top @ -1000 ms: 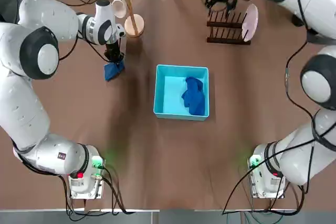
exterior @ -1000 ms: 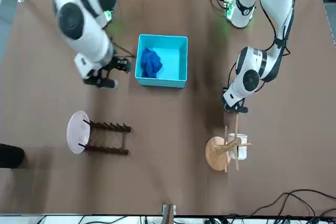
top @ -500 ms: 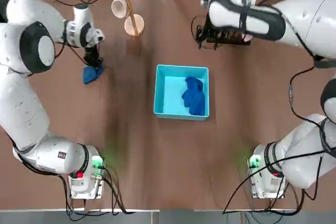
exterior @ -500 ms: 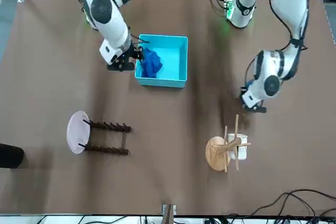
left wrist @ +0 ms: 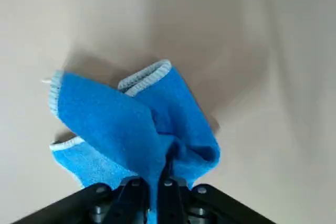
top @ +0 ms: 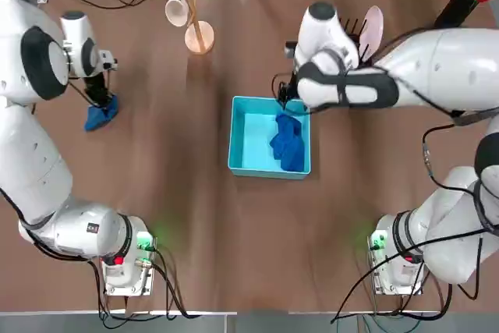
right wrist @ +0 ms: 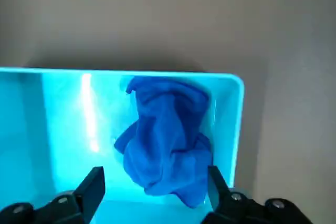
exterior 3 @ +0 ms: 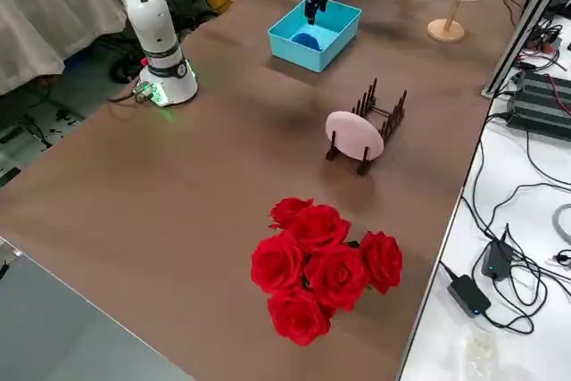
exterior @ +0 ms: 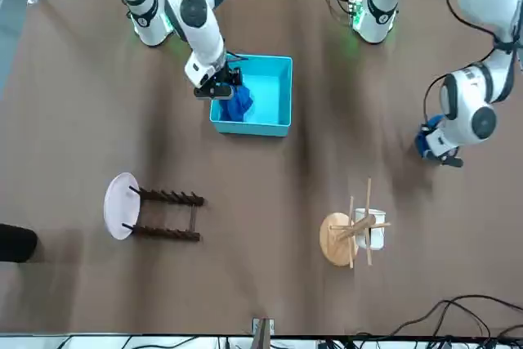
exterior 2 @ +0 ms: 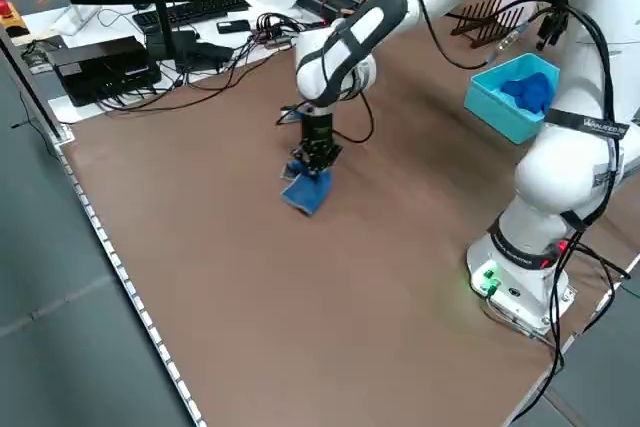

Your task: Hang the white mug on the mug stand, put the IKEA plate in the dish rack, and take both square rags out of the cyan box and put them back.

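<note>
overhead, the left gripper (top: 100, 101) held one dark blue rag (top: 100, 115) pinched in its closed fingers at the table's (top: 195, 216) left side, well apart from the cyan box (top: 248, 139). the right gripper (top: 285, 97) hung over the box's far edge, above the second rag (top: 288, 143) lying inside. the white mug (top: 177, 10) hung on the mug stand (top: 199, 39), and the ikea plate (top: 373, 29) stood behind the right arm.

from the front, the plate stood upright at the end of the dish rack (exterior: 167, 215); mug and plate steps looked done.

from the left side, the held rag drooped onto the table.

from the right side, the plate sat in the rack, the box beyond it.

at the left wrist, the closed fingers (left wrist: 164, 195) clamped a fold of the rag.

at the right wrist, the spread fingers (right wrist: 91, 188) were empty above the second rag. judged so, one rag was out, one remained, and the held one had yet to be returned.
</note>
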`<state>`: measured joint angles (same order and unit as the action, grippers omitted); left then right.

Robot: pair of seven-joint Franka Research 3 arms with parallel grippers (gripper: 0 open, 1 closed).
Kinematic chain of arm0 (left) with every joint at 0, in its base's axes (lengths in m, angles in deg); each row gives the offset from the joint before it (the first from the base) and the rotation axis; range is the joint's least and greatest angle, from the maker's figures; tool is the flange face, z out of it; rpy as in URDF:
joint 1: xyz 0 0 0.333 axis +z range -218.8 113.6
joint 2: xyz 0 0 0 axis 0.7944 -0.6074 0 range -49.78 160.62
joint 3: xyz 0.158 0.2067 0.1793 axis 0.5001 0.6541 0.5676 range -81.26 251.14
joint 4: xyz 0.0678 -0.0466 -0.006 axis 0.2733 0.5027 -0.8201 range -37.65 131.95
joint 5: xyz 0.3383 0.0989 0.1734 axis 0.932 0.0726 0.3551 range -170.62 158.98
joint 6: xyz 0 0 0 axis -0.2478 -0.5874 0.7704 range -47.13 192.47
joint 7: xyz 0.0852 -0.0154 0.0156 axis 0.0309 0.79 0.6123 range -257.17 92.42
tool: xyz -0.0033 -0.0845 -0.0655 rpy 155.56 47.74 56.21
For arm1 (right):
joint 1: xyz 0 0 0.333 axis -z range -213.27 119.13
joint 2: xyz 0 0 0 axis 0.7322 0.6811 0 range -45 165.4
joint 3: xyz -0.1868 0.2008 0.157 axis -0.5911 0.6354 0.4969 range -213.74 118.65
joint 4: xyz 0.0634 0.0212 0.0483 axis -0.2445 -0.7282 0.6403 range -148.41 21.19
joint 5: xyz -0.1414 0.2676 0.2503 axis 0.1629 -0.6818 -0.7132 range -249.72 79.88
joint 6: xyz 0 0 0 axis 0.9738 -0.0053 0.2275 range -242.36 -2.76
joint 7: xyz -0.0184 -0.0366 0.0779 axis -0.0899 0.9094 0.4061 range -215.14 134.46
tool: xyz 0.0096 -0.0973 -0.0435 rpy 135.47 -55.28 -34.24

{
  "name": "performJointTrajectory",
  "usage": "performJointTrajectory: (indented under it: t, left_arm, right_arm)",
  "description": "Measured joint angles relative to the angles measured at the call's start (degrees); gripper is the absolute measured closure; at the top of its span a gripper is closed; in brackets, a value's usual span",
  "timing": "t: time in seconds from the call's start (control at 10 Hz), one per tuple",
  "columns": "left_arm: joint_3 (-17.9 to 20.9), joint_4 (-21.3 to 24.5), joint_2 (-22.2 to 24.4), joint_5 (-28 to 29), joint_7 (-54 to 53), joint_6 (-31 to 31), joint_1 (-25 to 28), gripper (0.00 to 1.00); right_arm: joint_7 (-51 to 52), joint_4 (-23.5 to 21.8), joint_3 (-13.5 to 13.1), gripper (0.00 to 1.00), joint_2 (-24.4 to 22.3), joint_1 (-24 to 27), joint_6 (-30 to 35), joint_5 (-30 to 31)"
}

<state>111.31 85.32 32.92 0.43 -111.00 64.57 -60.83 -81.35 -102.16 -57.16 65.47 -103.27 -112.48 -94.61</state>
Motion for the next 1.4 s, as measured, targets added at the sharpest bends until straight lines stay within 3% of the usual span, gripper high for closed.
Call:
performJointTrajectory:
  t: [0.3,0.7,0.9,1.1,1.3,1.4]
  left_arm:
    - [-0.9,1.1,0.0,0.0,-0.9,1.9,1.0,0.94]
    - [-14.5,2.1,1.7,0.2,17.3,2.2,0.9,0.94]
    - [-23.6,2.3,2.5,0.2,27.9,2.1,0.9,0.94]
    - [-29.3,2.3,2.6,0.2,33.8,2.3,0.9,0.94]
    - [-30.9,1.6,4.0,0.2,35.6,0.7,1.1,0.94]
    - [-30.9,1.0,6.7,0.2,35.4,-3.7,1.8,0.94]
  right_arm:
    - [-0.6,-2.9,0.0,0.15,3.3,-2.0,-7.4,0.0]
    - [-2.0,-4.3,0.0,0.26,7.8,-3.9,-13.3,0.0]
    - [-2.4,-4.3,-0.3,0.59,7.8,-3.9,-13.0,0.0]
    - [-2.7,-3.7,-1.7,0.92,7.1,-2.0,-9.3,0.0]
    - [0.6,0.4,-2.8,0.97,4.1,4.5,0.6,0.1]
    - [2.2,5.1,-3.0,0.97,2.6,8.4,9.1,0.5]
